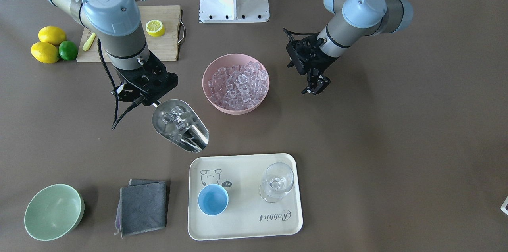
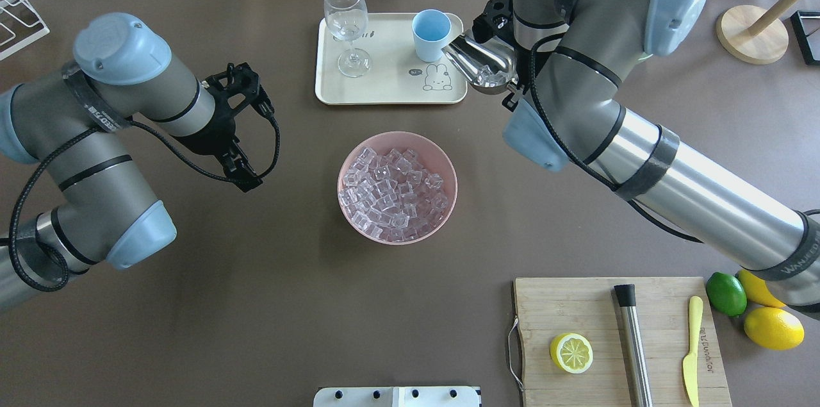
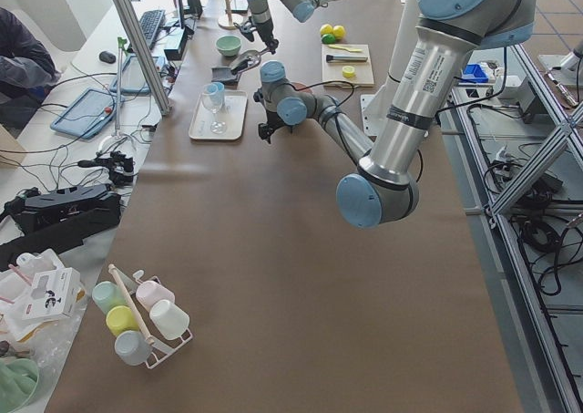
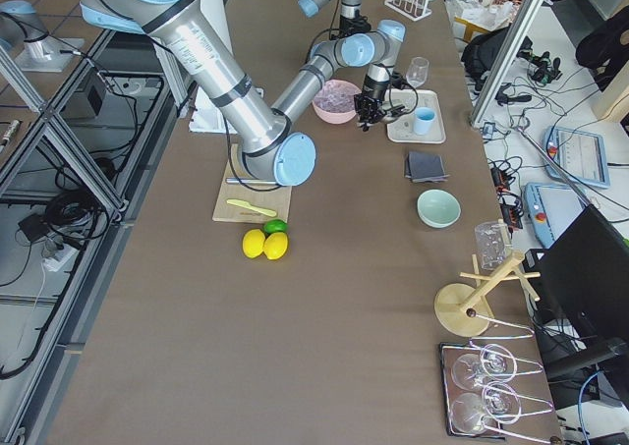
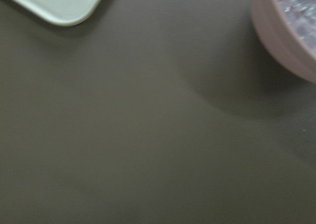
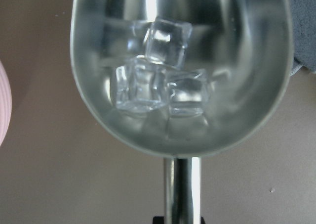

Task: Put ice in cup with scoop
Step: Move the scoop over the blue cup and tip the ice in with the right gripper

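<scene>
My right gripper (image 1: 154,101) is shut on the handle of the steel scoop (image 1: 180,125). It holds the scoop in the air between the pink bowl (image 1: 206,85) and the cream tray (image 1: 246,220). The scoop (image 6: 177,36) holds a few ice cubes (image 6: 158,83), and its mouth points toward the tray. The light-blue cup (image 1: 213,199) stands empty on the tray, and in the overhead view (image 2: 430,34) it is just left of the scoop's tip (image 2: 480,64). More ice (image 2: 394,192) fills the pink bowl. My left gripper (image 1: 316,87) hangs empty beside the bowl, fingers wide open.
A clear stemmed glass (image 1: 277,182) stands on the tray next to the cup. A grey cloth (image 1: 143,206) and a pale green bowl (image 1: 53,212) lie beyond the scoop. A cutting board (image 2: 615,343) holds a lemon half, a steel rod and a knife.
</scene>
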Controlling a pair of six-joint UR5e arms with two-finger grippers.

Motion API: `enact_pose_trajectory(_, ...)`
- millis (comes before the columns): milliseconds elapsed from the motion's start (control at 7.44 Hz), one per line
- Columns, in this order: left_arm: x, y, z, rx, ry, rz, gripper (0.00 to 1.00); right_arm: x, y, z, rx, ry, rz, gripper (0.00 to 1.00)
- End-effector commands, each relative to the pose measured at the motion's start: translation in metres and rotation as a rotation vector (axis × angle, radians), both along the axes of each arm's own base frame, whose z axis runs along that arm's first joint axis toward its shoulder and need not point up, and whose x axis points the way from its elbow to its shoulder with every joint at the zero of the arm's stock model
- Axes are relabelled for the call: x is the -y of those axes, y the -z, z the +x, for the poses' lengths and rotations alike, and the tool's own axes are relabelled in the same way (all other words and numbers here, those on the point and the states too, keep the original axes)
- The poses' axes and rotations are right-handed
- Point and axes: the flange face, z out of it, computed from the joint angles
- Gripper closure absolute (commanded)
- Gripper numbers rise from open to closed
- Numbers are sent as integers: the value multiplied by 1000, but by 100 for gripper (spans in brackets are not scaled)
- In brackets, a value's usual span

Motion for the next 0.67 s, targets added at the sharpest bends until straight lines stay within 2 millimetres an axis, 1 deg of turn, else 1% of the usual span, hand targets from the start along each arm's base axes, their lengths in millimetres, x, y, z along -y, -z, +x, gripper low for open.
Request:
enact_pose_trajectory(0, 23, -30, -34, 176, 106, -74, 2, 69, 12, 3, -33, -16, -62, 100)
enact_pose_trajectory(134, 15, -68, -40, 210, 102, -105, 2, 89, 19, 3, -43, -30, -79, 100)
enact_pose_trajectory(269, 21, -81, -56, 211, 127, -114, 2, 101, 22, -7, -53, -28, -110, 100)
enact_pose_trajectory(403, 35, -96, -87, 225, 176, -144, 2, 111, 27, -18, -53, -3, -139, 100)
enact_pose_trajectory(537, 42, -120, -128, 244, 234, -183, 2, 116, 31, -24, -64, 7, -168, 100)
